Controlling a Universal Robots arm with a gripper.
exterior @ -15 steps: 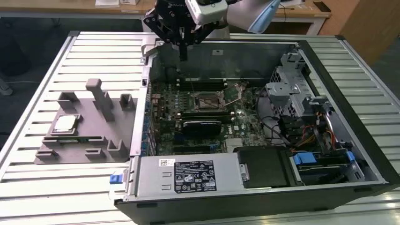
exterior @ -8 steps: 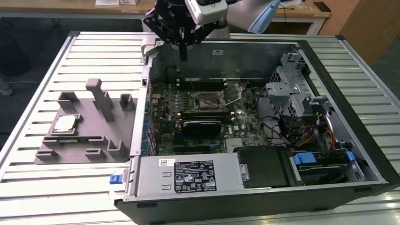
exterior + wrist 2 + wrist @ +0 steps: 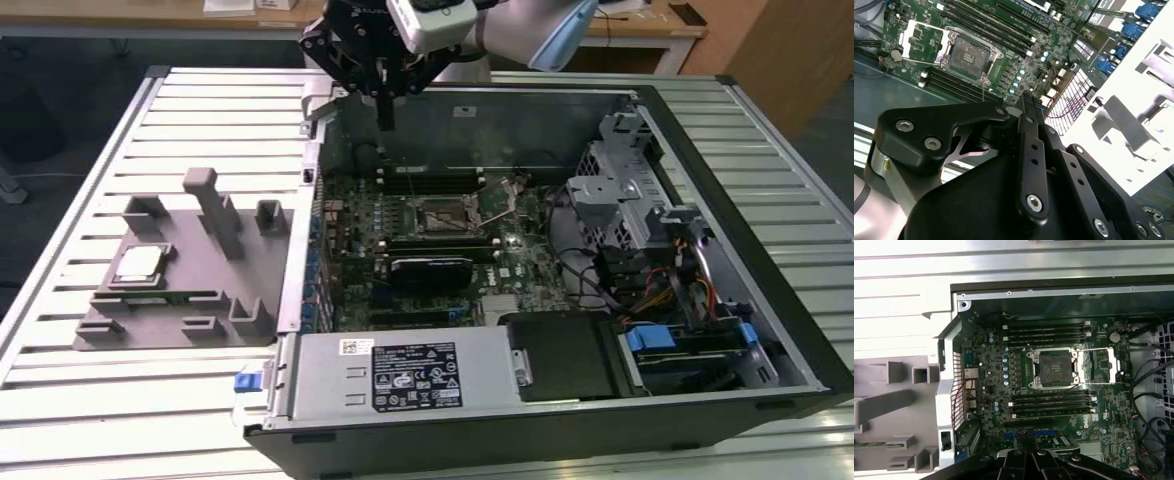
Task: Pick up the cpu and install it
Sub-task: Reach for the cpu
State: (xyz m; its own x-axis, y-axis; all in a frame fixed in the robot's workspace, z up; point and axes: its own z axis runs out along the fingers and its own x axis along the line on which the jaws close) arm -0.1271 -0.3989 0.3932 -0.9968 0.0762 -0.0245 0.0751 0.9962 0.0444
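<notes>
The cpu [image 3: 140,265], a small silvery square chip, lies on the grey fixture tray [image 3: 200,310] on the exterior view's left, outside the computer case. My gripper [image 3: 386,118] hangs over the back edge of the open case, far from the cpu, its black fingers pressed together and holding nothing. The motherboard socket [image 3: 441,213] sits bare near the board's middle with its metal load plate [image 3: 1102,365] swung open beside it. In both wrist views the shut gripper [image 3: 1026,100] [image 3: 1026,454] points toward the board, with the socket [image 3: 969,55] [image 3: 1055,368] ahead of it.
The open black case [image 3: 747,200] holds memory slots [image 3: 430,180], a drive cage [image 3: 614,190], cables [image 3: 667,290] and a power supply [image 3: 400,375]. The case wall [image 3: 314,230] stands between tray and board. Upright posts [image 3: 203,200] rise from the tray. A slatted metal table [image 3: 80,400] lies underneath.
</notes>
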